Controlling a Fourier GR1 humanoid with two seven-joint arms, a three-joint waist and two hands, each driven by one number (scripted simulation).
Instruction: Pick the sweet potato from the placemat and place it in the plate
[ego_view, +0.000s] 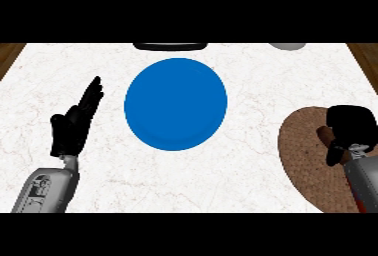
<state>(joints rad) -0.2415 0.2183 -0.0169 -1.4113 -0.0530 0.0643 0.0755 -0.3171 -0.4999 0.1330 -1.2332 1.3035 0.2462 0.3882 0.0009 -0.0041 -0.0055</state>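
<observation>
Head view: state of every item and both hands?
left hand: open, resting at left.
right hand: curled round sweet potato, over placemat.
sweet potato: mostly hidden in right hand.
placemat: lying flat, at right.
blue plate: empty.

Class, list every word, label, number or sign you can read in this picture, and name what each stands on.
None: no readable text shows on the blue plate, the placemat, the counter, the left hand, the right hand, the dark item or the grey item at the top edge.
</observation>
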